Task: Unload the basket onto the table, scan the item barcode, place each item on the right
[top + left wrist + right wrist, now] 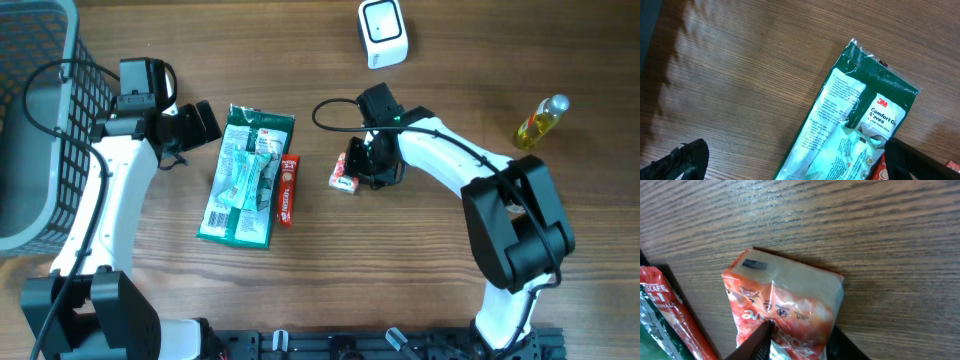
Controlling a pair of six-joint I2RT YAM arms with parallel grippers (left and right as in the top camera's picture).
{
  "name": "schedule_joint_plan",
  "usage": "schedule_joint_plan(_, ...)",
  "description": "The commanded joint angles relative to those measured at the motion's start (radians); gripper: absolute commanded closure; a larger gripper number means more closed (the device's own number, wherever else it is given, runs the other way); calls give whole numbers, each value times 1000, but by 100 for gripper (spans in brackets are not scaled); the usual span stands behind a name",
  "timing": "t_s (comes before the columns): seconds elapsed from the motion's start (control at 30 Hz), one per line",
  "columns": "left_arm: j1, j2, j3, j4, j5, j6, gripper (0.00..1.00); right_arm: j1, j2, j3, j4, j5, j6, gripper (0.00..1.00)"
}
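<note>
The right pincer (pixel 360 172) is clamped on a small orange-and-white crinkled plastic snack packet (pixel 785 300). One finger (pixel 757 345) presses the packet's near edge and the packet lies low over the wooden table (pixel 450 300). Above that pincer, well apart, stands a white boxy barcode scanner (pixel 383 32). Just beside its grip lies a slim red coffee sachet (pixel 287 188). The left pincer (pixel 205 122) hangs with its jaws spread wide and nothing between them. A green plastic pack of gloves (pixel 860 125) lies flat just beyond its fingertips.
</note>
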State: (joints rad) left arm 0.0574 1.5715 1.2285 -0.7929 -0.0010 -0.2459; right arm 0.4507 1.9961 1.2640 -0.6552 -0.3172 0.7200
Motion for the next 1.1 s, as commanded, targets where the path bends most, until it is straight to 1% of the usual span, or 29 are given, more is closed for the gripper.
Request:
schedule_joint_plan(0.0,3,-5,8,0,8,-5,0,2,18,-44,9,119,64,72)
schedule_joint_plan(0.07,3,-5,8,0,8,-5,0,2,18,-40,14,119,63,77)
schedule_joint_plan(0.13,3,-5,8,0,8,-5,0,-1,18,-40,34,120,1,84)
schedule_joint_plan(0.17,3,-5,8,0,8,-5,0,-2,18,-40,43,120,-35,96)
schedule_joint_plan(0.2,3,-5,8,0,8,-5,0,-3,16,-39,53,120,-73,96)
schedule_joint_plan(0.27,3,-5,8,0,8,-5,0,-29,2,-3,50,118,-97,96)
schedule_joint_plan(0.3,3,-5,8,0,8,-5,0,-44,-10,26,38,102,-154,96)
schedule_joint_plan(0.33,3,-5,8,0,8,-5,0,-62,-31,71,13,47,-277,96)
schedule_joint_plan(0.37,3,-5,8,0,8,-5,0,-79,-58,118,-16,22,-360,96)
schedule_joint_plan(0.4,3,-5,8,0,8,-5,0,-87,-77,145,-38,34,-380,96)
schedule_joint_plan(0.47,3,-5,8,0,8,-5,0,-92,-122,218,-113,119,-459,96)
schedule_joint_plan(0.5,3,-5,8,0,8,-5,0,-92,-133,267,-167,198,-464,96)
schedule_joint_plan(0.57,3,-5,8,0,8,-5,0,-92,-135,420,-304,294,-538,96)
schedule_joint_plan(0.6,3,-5,8,0,8,-5,0,-92,-135,497,-351,300,-589,96)
schedule_joint_plan(0.67,3,-5,8,0,8,-5,0,-92,-135,590,-394,322,-680,96)
schedule_joint_plan(0.7,3,-5,8,0,8,-5,0,-92,-135,619,-391,381,-726,96)
schedule_joint_plan(0.8,3,-5,8,0,8,-5,0,-92,-121,609,-283,499,-888,96)
schedule_joint_plan(0.87,3,-5,8,0,8,-5,0,-92,-98,608,-206,539,-948,96)
schedule_joint_plan(0.97,3,-5,8,0,8,-5,0,-91,-30,608,-35,673,-994,96)
schedule_joint_plan(1.03,3,-5,8,0,8,-5,0,-91,21,608,54,722,-1076,96)
schedule_joint_plan(1.07,3,-5,8,0,8,-5,0,-91,51,608,95,722,-1146,96)
